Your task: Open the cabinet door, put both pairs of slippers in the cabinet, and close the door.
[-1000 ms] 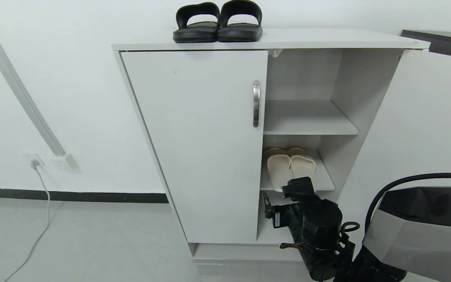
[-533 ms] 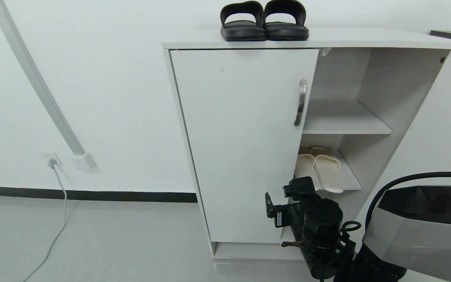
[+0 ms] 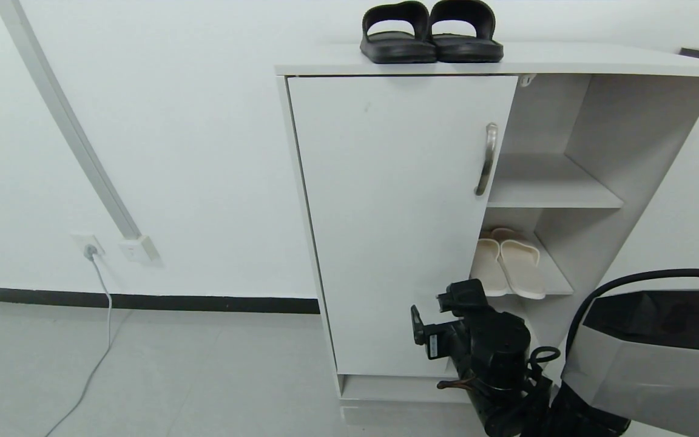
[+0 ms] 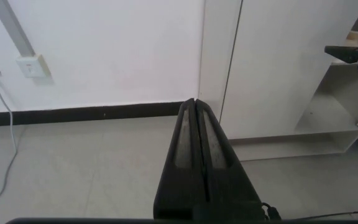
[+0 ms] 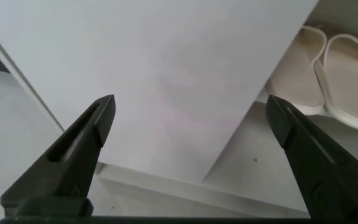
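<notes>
- The cabinet is plain white with two doors. It stands against a white wall, and its flat top juts out a little over the doors.
- Its left door is shut. A slim upright metal handle sits by the edge that meets the open half.
- Its right door is swung wide open, out at the right side of my head view.
- One pair of slippers is black, with broad straps and thick soles. They sit side by side and touching on top of the cabinet, above the shut door, open ends towards me.
- The other pair is cream, smooth and flat. They lie side by side on the middle shelf in the open half, partly hidden behind the shut door's edge. A higher shelf is above them.
- My right claw is spread wide and grips nothing. It hangs low in front of the cabinet, close to the lower part of the shut door, with the cream pair just beyond it.
- My left claw has its fingers pressed flat together with nothing between them. It points over the grey floor towards the cabinet's lower left corner.
- A small white label sits on my right wrist, its print too small to read.
- On the wall to the left are a socket with a grey cable trailing to the floor, a slanting grey strip, and a black skirting band.
</notes>
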You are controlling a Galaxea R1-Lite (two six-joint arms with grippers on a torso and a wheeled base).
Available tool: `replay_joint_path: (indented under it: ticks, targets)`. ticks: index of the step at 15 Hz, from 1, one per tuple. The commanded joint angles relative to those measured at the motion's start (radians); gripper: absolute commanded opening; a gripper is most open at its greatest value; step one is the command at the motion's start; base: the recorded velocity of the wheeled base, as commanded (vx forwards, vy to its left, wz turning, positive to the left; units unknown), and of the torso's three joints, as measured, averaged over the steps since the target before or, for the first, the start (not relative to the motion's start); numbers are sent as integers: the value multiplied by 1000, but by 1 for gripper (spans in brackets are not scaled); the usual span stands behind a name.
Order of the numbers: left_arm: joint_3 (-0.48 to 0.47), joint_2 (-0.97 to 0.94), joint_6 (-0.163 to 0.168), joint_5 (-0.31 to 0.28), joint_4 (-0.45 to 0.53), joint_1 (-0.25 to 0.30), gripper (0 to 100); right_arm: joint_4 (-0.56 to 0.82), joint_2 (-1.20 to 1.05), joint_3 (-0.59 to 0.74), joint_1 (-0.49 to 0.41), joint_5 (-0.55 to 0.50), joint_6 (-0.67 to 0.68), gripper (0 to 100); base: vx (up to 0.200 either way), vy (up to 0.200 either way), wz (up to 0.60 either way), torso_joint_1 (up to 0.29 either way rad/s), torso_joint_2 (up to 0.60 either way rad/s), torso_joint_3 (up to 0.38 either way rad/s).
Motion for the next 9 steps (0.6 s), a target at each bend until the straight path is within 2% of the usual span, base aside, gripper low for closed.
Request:
replay_joint_path:
  ticks: [1,8,9]
  targets:
    - [0,0,0,0,0,1,0,-3,3,0,1,1,0,100,0,0,0,0,0,0]
    - [0,0,0,0,0,1,0,-6,9,-1,1,1,0,100,0,0,0,0,0,0]
    - [0,0,0,0,0,-1,0,-6,11,-1,1,1,0,100,0,0,0,-2,-173,-198]
